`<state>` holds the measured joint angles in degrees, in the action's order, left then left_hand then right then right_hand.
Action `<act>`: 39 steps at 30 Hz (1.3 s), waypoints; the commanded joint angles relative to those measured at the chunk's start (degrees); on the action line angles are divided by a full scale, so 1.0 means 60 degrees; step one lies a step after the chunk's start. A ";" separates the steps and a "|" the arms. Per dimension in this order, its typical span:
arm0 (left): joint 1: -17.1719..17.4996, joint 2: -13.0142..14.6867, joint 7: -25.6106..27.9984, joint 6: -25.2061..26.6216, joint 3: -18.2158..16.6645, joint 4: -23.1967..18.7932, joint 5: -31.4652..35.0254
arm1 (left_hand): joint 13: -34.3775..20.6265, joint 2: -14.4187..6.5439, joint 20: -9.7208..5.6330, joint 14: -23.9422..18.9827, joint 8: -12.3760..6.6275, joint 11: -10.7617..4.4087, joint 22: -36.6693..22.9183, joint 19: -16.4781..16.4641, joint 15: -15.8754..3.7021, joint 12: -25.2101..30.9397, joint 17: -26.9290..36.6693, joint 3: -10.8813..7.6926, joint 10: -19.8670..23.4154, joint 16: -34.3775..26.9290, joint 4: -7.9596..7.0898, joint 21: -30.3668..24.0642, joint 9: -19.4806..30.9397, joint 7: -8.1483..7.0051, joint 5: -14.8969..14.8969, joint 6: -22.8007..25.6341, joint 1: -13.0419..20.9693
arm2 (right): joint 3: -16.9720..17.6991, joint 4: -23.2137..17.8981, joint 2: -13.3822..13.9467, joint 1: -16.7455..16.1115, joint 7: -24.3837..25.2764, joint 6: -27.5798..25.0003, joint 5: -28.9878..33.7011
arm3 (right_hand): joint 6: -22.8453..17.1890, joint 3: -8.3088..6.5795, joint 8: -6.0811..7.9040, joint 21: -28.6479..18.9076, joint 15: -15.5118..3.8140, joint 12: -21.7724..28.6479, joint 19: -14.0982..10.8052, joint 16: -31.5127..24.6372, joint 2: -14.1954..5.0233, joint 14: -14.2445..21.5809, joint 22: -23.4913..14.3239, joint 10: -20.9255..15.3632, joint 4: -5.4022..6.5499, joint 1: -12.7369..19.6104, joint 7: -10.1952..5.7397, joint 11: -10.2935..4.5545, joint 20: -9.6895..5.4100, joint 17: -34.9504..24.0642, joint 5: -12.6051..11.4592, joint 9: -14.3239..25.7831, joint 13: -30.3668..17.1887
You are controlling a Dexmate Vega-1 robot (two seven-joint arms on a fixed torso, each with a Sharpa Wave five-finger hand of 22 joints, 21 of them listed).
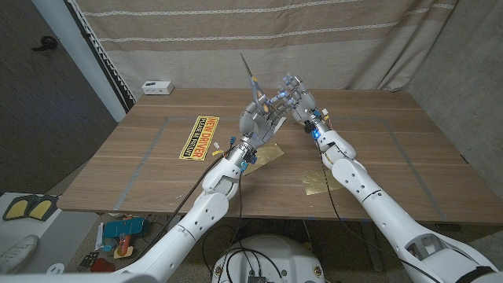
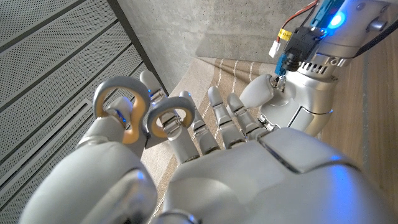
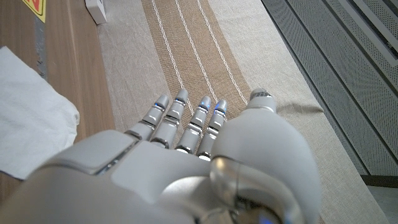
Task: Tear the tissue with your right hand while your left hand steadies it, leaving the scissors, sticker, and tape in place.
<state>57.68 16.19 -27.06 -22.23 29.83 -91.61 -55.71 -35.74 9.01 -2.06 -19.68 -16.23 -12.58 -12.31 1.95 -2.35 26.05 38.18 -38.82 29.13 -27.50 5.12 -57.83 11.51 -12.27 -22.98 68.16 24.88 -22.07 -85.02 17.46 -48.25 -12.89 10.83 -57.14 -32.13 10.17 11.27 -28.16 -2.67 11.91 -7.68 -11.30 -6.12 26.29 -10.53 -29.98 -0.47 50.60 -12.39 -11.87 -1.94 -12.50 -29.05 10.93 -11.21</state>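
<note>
My left hand [image 1: 263, 118] is raised above the middle of the table and grips the scissors [image 2: 146, 118] by their grey, orange-lined handle rings. The thin blades [image 1: 248, 72] point up and away. My right hand [image 1: 300, 101] is lifted close beside it, fingers [image 3: 186, 121] stretched out and nothing in them. Its fingers are right in front of my left fingers. The white tissue [image 3: 31, 118] lies on the wood below my right hand. A yellow "NEW DRIVER" sticker [image 1: 198, 137] lies flat to the left of my left arm.
A small white box [image 1: 157, 86] sits at the table's far left edge. Two yellowish patches [image 1: 266, 156] [image 1: 314, 183] lie on the wood near my forearms. A striped curtain [image 1: 259, 39] hangs behind the table. Bags lie on the floor at the left.
</note>
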 commanded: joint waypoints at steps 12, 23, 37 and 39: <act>0.0105 0.0032 0.0386 -0.0222 0.0110 -0.0187 0.0251 | -0.0142 -0.0175 -0.0747 -0.0281 -0.0027 0.0026 -0.0105 -0.0120 -0.1717 -0.0133 0.0142 -0.0127 0.0290 0.0049 -0.0031 -0.0009 0.0013 0.0018 -0.0250 0.0505 0.0015 | -0.0003 -0.0230 0.0137 -0.0097 0.0042 -0.0009 0.0008 | -0.0059 -0.0005 0.0006 0.0084 -0.1001 0.0062 -0.0038 -0.0032 -0.0064 -0.0104 -0.0018 0.0033 -0.0068 0.0011 0.0013 -0.0031 0.0031 0.0019 -0.0049 -0.0004 0.0013; 0.0133 -0.0073 0.0559 -0.0433 0.0130 -0.0146 0.0329 | -0.0243 0.0077 -0.0681 -0.0328 -0.0549 0.0028 -0.0148 -0.0118 -0.1707 -0.0257 0.0208 -0.0010 0.0467 0.0141 -0.0082 0.0018 0.0192 0.0605 -0.0318 0.1401 -0.0213 | -0.0033 -0.0099 0.0136 0.0035 -0.0080 -0.0065 -0.0016 | -0.0117 0.0004 0.0025 0.0113 -0.0971 0.0063 -0.0034 -0.0018 -0.0070 -0.0163 -0.0018 0.0034 -0.0079 0.0007 -0.0008 -0.0030 0.0040 0.0046 -0.0056 -0.0004 0.0014; 0.0097 -0.0051 0.0660 -0.0634 0.0132 -0.0081 0.0542 | -0.0347 0.0506 -0.0618 -0.0320 -0.0102 0.0039 -0.0117 -0.0132 -0.1651 -0.0410 0.0254 0.0602 0.0413 0.0228 0.0369 0.0146 -0.0056 0.0335 -0.0429 0.0668 -0.0435 | -0.0069 0.0010 0.0076 0.0122 -0.0093 -0.0072 0.0021 | -0.0197 0.0016 0.0048 0.0154 -0.0958 0.0073 -0.0018 -0.0015 -0.0075 -0.0204 -0.0016 0.0016 -0.0091 -0.0001 0.0004 -0.0027 0.0069 0.0079 -0.0063 -0.0005 0.0015; 0.0112 -0.0026 0.0732 -0.0666 0.0135 -0.0108 0.0618 | -0.0358 0.0522 -0.0609 -0.0314 -0.0075 0.0039 -0.0112 -0.0137 -0.1648 -0.0426 0.0260 0.0739 0.0409 0.0235 0.0430 0.0167 -0.0068 0.0316 -0.0420 0.0640 -0.0509 | -0.0070 0.0024 0.0070 0.0129 -0.0121 -0.0085 0.0002 | -0.0207 0.0017 0.0050 0.0159 -0.0964 0.0075 -0.0014 -0.0015 -0.0076 -0.0207 -0.0016 0.0012 -0.0092 -0.0001 -0.0001 -0.0027 0.0071 0.0082 -0.0064 -0.0005 0.0015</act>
<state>58.31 15.80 -23.75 -25.26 30.58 -92.22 -53.34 -37.58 11.95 -2.06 -21.20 -16.92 -12.48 -12.93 1.33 -2.66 23.92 39.44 -35.15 31.26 -26.18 7.40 -57.18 11.18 -10.40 -25.10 72.48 22.43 -22.32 -85.37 18.12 -47.82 -13.33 10.43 -57.22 -32.66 9.93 11.27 -27.28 -2.47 11.91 -7.68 -11.30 -6.12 25.24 -10.53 -29.98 -0.70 50.60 -12.29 -11.87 -1.94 -11.97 -29.04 10.94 -10.92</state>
